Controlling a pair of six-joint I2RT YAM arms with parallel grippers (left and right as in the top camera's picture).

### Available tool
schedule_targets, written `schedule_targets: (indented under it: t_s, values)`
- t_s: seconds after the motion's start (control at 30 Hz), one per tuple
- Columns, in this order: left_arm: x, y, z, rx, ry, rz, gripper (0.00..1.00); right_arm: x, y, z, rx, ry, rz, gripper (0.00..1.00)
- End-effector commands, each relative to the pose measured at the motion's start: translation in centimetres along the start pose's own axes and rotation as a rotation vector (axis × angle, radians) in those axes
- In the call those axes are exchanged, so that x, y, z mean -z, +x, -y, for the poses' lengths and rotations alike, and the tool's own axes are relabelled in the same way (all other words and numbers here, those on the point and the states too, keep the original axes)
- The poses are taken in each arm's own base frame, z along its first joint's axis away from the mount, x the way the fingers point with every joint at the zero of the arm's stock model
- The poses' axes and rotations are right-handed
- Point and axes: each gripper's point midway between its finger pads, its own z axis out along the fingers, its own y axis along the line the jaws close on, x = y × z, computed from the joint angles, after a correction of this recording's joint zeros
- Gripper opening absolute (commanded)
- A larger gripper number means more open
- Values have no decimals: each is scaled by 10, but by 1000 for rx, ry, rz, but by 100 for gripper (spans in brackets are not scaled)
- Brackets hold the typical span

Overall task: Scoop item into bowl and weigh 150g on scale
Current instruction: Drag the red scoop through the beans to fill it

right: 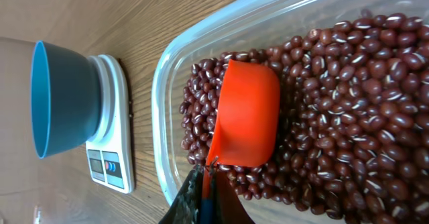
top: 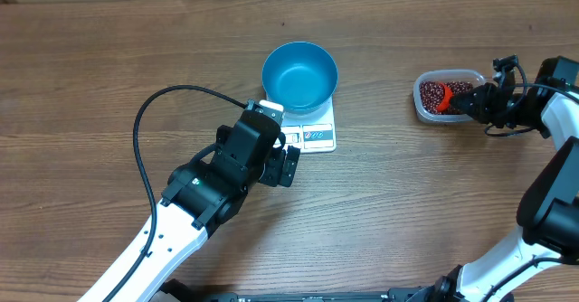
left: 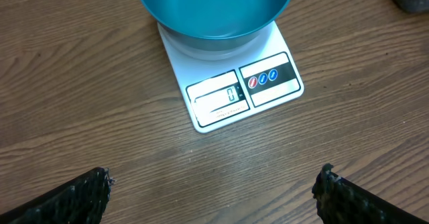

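The blue bowl [top: 299, 76] stands empty on the white scale [top: 315, 137] at mid-table. My left gripper [top: 288, 162] hovers just in front of the scale, open and holding nothing. Its wrist view shows the bowl [left: 214, 9], the scale [left: 234, 83] and the left gripper [left: 214, 197] with fingertips [left: 84, 194] far apart. The red-brown beans [top: 432, 91] fill a clear tub [top: 422, 112] at the right. My right gripper [top: 466, 103] is shut on the handle of an orange scoop [top: 442, 99]. Up close, the scoop [right: 247, 113] lies on its side in the beans [right: 348, 103], the right gripper [right: 208, 184] clamping its handle.
The right wrist view shows the tub's rim [right: 161, 117] between the scoop and the scale [right: 110, 157] with the bowl [right: 64, 103]. A black cable [top: 145, 121] loops left of the left arm. Bare wood lies between scale and tub.
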Motion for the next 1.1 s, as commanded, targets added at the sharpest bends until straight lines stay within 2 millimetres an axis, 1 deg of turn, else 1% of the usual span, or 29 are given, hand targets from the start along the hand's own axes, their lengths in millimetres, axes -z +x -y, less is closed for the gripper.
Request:
schedule_targets:
  t_s: [0.0,0.33,0.5,0.7,0.87,1.07]
  values:
    - [0,0,-1,14,-11,5,100,-12,8,1,-45,-61,-26,4]
    - [0,0,-1,14,-11,5,100,-12,6,1,-41,-64,-19,4]
    - [0,0,-1,14,-10,5,99,0,1,13,-64,-62,18,4]
    - [0,0,-1,14,-11,5,99,13,-4,19,-77,-91,61,4]
    - [0,0,-1,14,-11,5,100,20,-7,17,-85,-129,85,4]
    - [0,0,-1,14,-11,5,100,22,-9,8,-84,-184,97,4]
